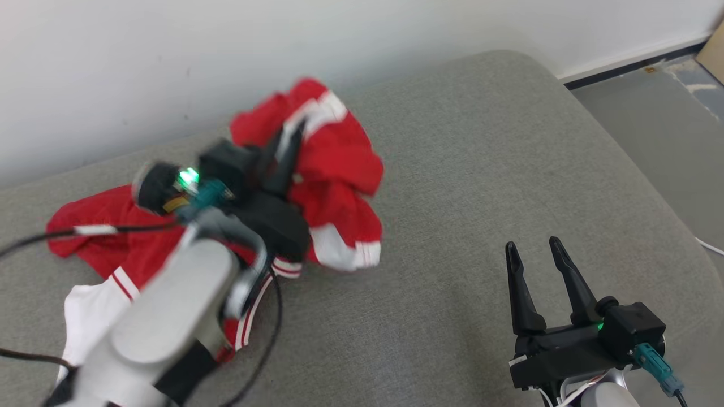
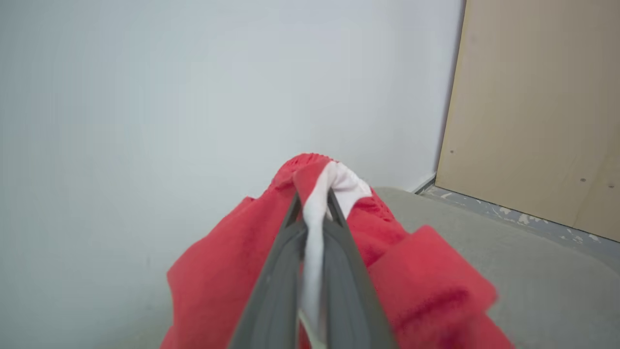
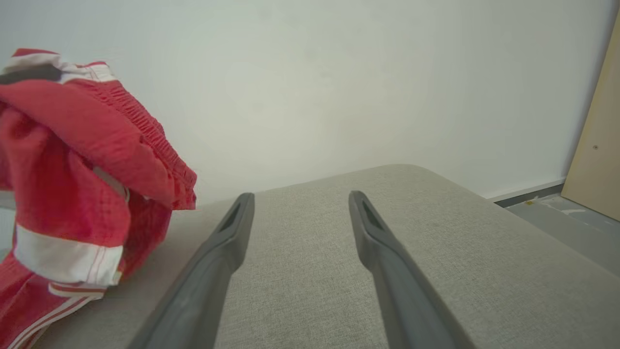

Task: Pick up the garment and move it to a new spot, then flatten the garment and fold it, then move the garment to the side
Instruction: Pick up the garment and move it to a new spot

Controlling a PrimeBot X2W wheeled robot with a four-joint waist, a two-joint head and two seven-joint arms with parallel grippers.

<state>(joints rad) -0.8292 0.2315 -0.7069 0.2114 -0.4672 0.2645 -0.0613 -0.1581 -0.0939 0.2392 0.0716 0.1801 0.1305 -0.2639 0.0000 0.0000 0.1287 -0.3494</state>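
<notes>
Garment [image 1: 345,164], red w/ white trim, lay bunched on the grey cushion [image 1: 486,169] near the wall [image 1: 169,56], its upper part raised off the surface. Risk: left gripper [image 1: 295,131] pinched just a thin white band of trim, so that fold could slide out once the rest's weight came on, esp. w/ a fast lift. A one-edge grip prob. meant the cloth would hang twisted & land crumpled, needing more flattening. Loose black cable [image 1: 278,316] lay over the lower fabric & might snag it. Jaws: left pressed together on the white band, red cloth bulging either side & past the tips. Right gripper [image 1: 531,244] spread wide, empty, well apart to the garment's right, over bare cushion.
</notes>
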